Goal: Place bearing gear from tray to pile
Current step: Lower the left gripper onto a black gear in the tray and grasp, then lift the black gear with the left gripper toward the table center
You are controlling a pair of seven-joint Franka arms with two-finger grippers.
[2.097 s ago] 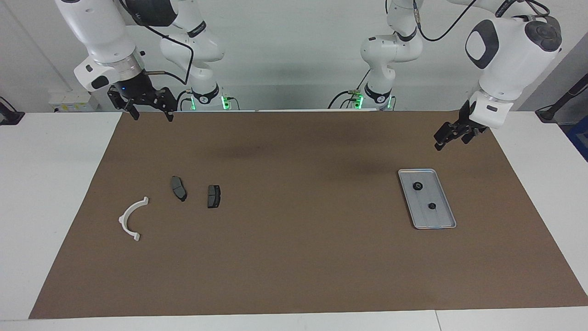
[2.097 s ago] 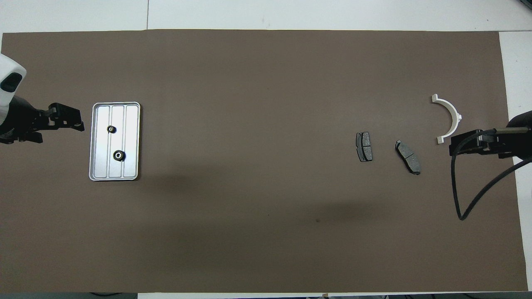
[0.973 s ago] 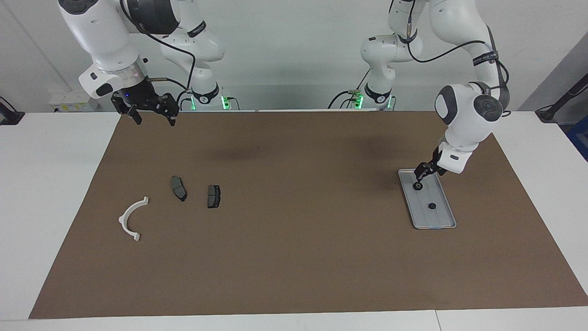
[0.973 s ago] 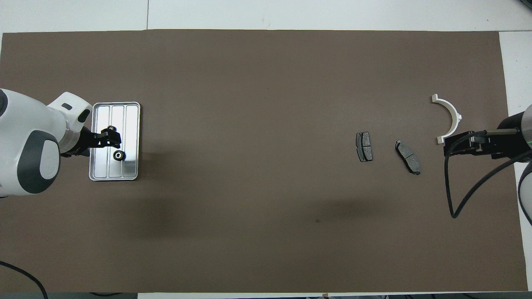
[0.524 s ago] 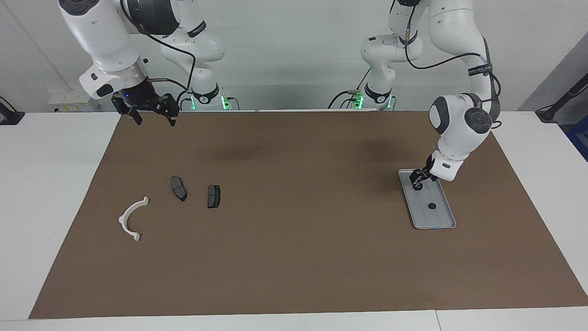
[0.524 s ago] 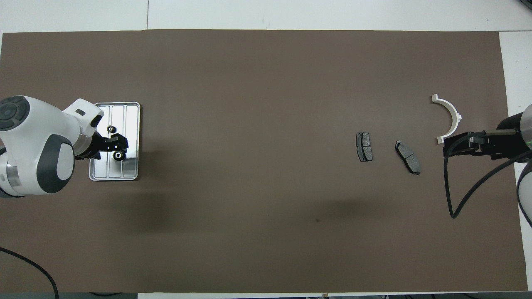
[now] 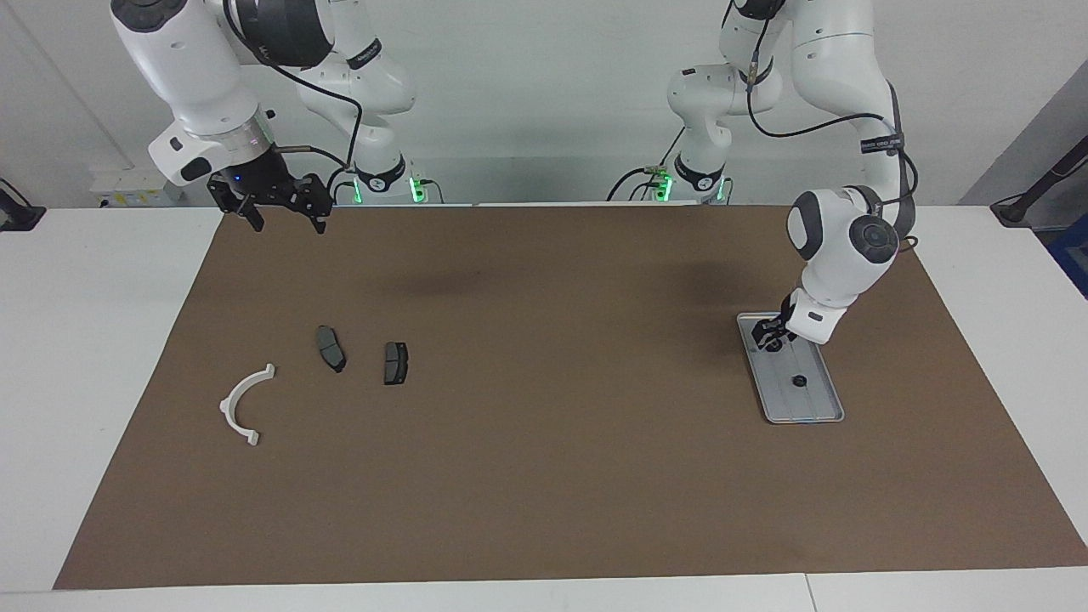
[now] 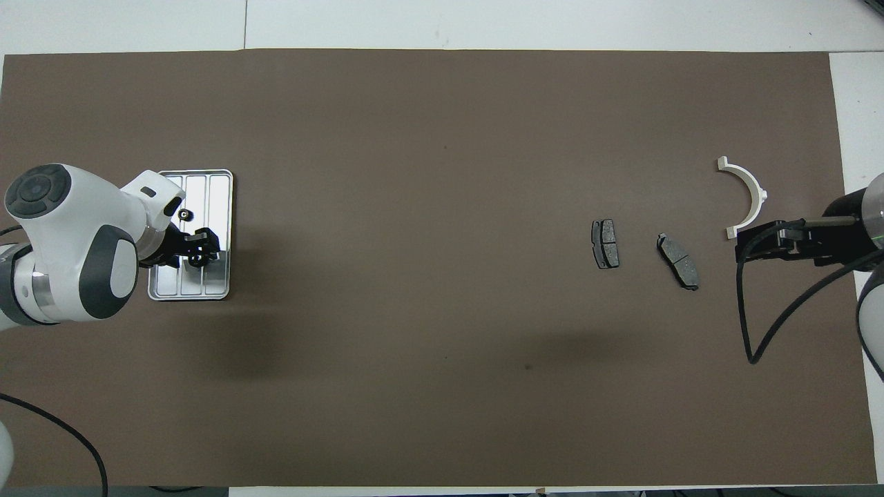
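Observation:
The silver tray [image 7: 818,410] [image 8: 219,200] lies at the left arm's end of the table with two small dark bearing gears in it. My left gripper [image 7: 772,333] [image 8: 201,251] is down in the tray, right at the gear nearer to the robots [image 7: 773,344] [image 8: 196,260], which it partly hides. The other gear [image 7: 798,381] [image 8: 184,215] lies free in the tray. The pile is a white bracket [image 7: 228,405] [image 8: 758,195] and two brake pads [image 7: 331,348] [image 7: 395,363] [image 8: 605,244] [image 8: 678,261]. My right gripper [image 7: 286,223] [image 8: 740,246] waits, open, above the mat's edge.
A brown mat [image 7: 544,476] covers most of the white table. A black cable [image 8: 766,345] hangs in a loop from the right arm over the mat beside the pile.
My left gripper has come down from above the tray's edge into the tray and settled at the gear nearer to the robots. The right arm has hardly moved.

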